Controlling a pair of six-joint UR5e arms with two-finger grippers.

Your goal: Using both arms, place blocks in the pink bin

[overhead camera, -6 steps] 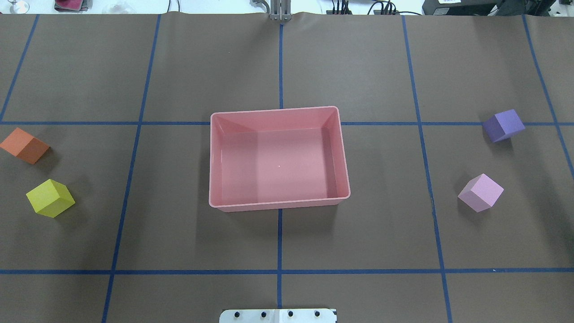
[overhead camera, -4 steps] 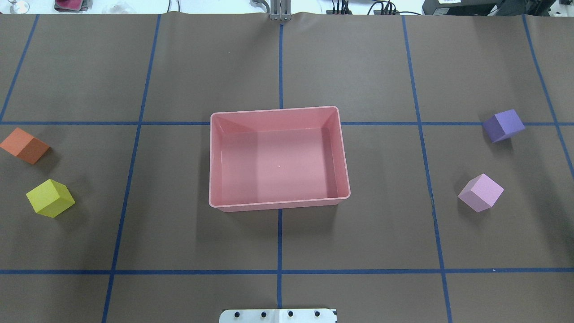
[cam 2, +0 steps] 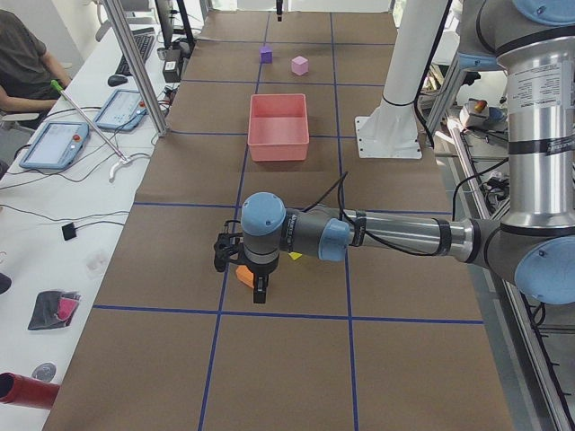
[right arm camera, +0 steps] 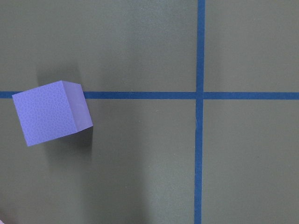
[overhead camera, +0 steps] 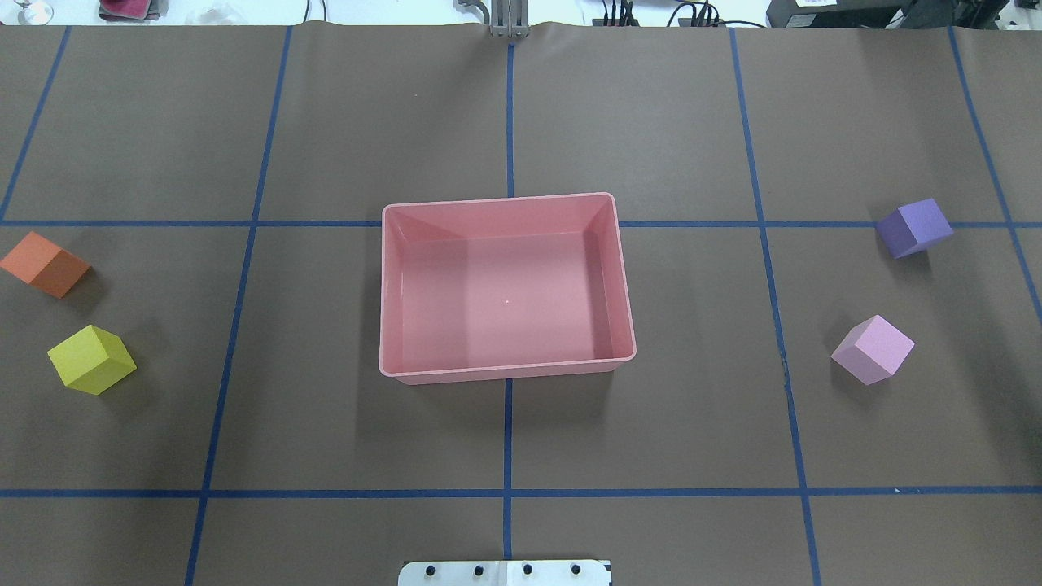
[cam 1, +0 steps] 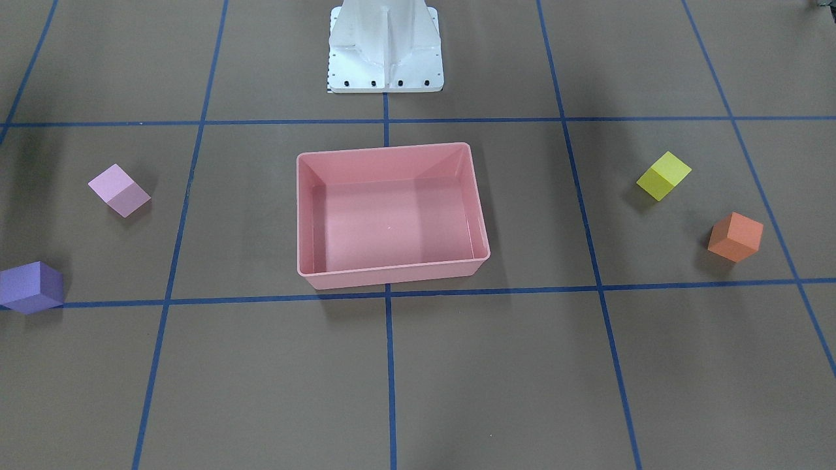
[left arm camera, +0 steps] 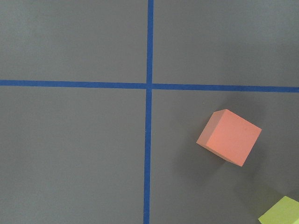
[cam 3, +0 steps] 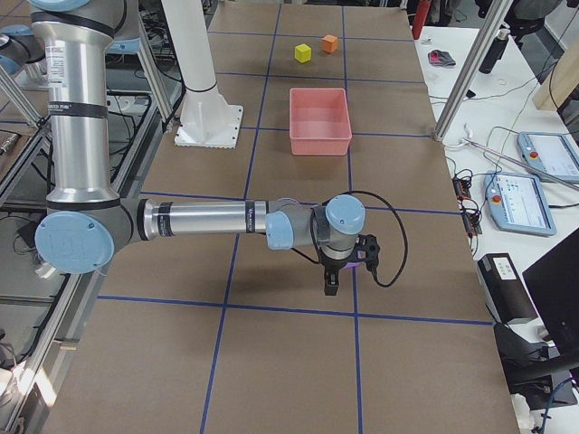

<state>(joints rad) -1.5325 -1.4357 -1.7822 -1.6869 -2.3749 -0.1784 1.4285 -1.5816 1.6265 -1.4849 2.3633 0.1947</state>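
Observation:
The pink bin (overhead camera: 505, 199) stands empty mid-table, also in the front view (cam 1: 385, 149). The orange block (overhead camera: 45, 264) and yellow block (overhead camera: 91, 359) lie at the far left. The purple block (overhead camera: 914, 228) and light pink block (overhead camera: 873, 349) lie at the right. My left gripper (cam 2: 260, 289) hangs over the orange block (left arm camera: 229, 137), and I cannot tell if it is open. My right gripper (cam 3: 330, 282) hangs over the purple block (right arm camera: 51, 112), and I cannot tell its state. No fingers show in either wrist view.
The white pedestal base (cam 1: 385, 46) stands behind the bin at the robot's side. Blue tape lines grid the brown table cover. A side bench with tablets (cam 2: 54, 144) and metal posts (cam 2: 135, 63) runs along the far edge, where a seated person shows.

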